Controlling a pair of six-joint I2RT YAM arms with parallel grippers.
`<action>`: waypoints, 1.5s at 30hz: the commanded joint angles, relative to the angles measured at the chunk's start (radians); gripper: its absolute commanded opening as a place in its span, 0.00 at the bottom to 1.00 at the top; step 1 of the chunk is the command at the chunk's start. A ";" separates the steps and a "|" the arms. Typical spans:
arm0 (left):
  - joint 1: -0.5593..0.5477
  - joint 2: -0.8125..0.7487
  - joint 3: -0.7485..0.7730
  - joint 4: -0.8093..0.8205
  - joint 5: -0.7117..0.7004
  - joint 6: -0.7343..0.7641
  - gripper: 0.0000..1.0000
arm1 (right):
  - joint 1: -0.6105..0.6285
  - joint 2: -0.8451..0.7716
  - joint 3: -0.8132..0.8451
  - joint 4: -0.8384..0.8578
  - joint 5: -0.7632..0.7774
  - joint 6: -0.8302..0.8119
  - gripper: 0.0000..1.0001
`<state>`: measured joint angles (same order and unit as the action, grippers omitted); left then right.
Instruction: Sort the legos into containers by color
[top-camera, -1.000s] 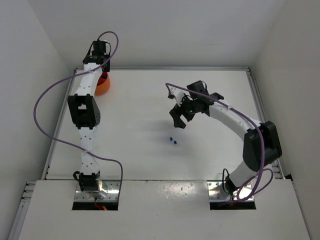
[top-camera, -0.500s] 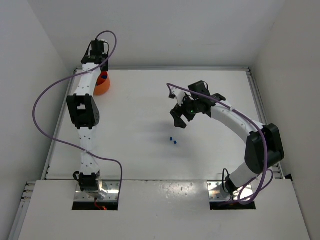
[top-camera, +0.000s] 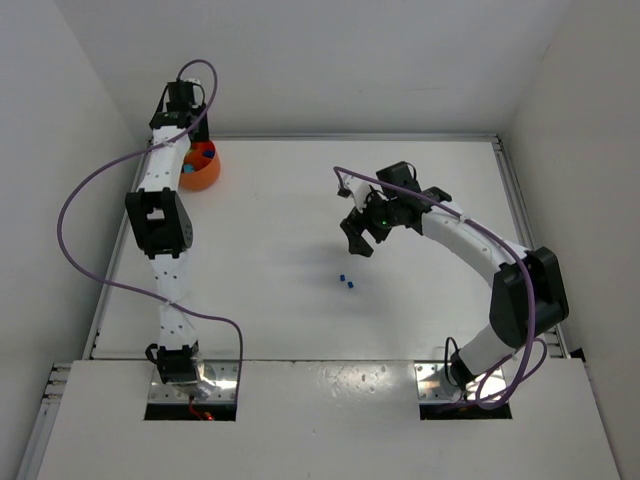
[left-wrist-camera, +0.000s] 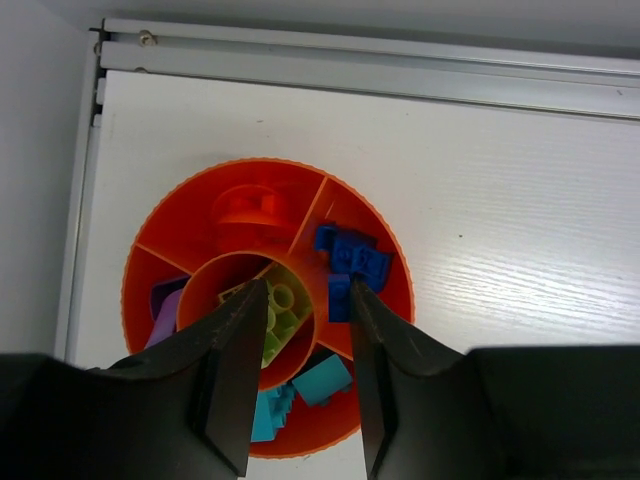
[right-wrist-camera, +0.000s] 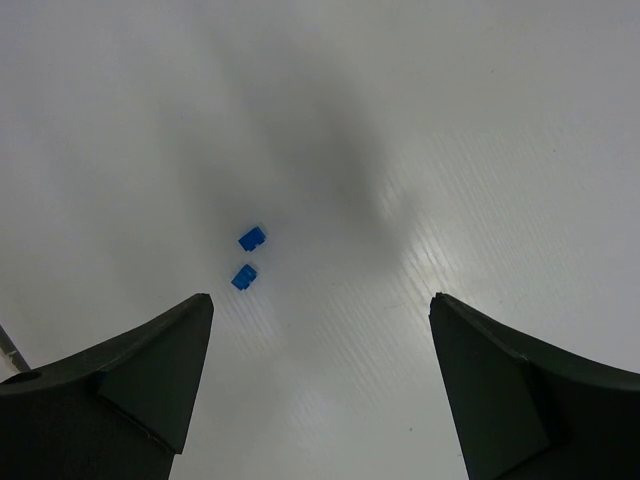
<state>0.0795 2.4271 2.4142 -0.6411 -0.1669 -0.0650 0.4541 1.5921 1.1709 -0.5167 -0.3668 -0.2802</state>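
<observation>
I can read no text, number, label or brand anywhere in my views: none on the orange bowl (left-wrist-camera: 165, 220), none on the legos (left-wrist-camera: 350, 262) lying in it, and none on the white desk (top-camera: 280, 230).

Left arm swings toward the table's left edge, uncovering the bowl

The left arm (top-camera: 160, 180) has swung its far end sideways toward the table's left edge. Its wrist now sits nearer the far-left corner than a second ago, and the left gripper (left-wrist-camera: 307, 300) has gone with it. The orange bowl (top-camera: 205, 175) near that corner was partly hidden under the forearm and now shows more of its rim and inside from above. The purple cable (top-camera: 75, 200) looping off the left arm has bulged further out toward the left edge. The right arm (top-camera: 525, 290) has edged its elbow slightly toward the table's right edge.
</observation>
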 joint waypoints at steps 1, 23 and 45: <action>0.006 -0.036 0.025 0.031 0.069 -0.022 0.44 | -0.003 -0.006 -0.002 0.027 0.000 0.012 0.89; 0.006 -0.155 -0.036 0.040 0.271 -0.047 0.55 | -0.003 -0.006 -0.013 0.008 -0.023 -0.008 0.65; -0.014 -1.085 -0.989 0.141 0.601 -0.236 0.65 | 0.129 0.054 -0.140 -0.020 -0.023 0.139 0.40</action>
<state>0.0715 1.3922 1.4647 -0.5217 0.4091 -0.2668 0.5762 1.6402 1.0237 -0.5957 -0.4103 -0.2226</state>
